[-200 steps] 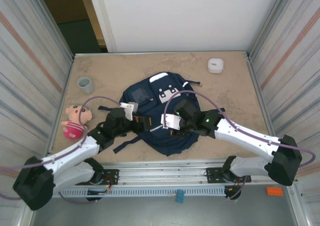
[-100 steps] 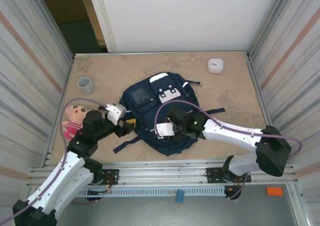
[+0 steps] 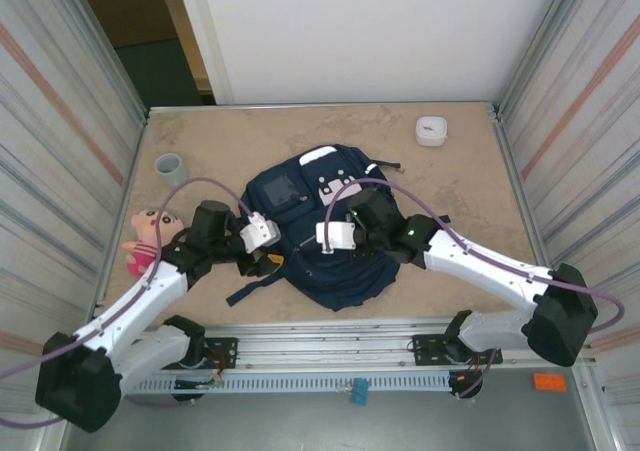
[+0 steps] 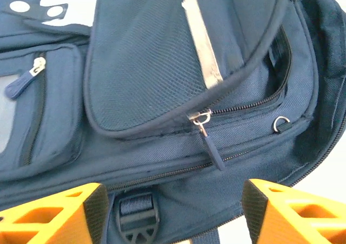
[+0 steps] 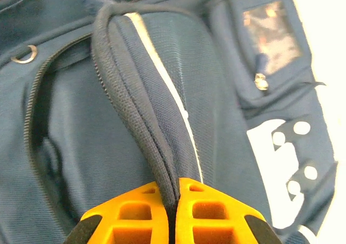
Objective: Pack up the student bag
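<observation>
Packing stage: early, we judge; front pocket partly unzipped, nothing inside that we can see.
Student bag: lying flat mid-table, just ahead of both arms.
Right gripper: clenched on the piped edge of the pocket flap, holding it up.
Left gripper: released, jaws spread, near the zip pull.
Left to pack, we reckon: plush doll, cup, white box.

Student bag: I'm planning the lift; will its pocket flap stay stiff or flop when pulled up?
Probably floppy: the flap of the student bag folds into a ridge where the right gripper pinches it. Its coarse weave likely resists slipping.
</observation>
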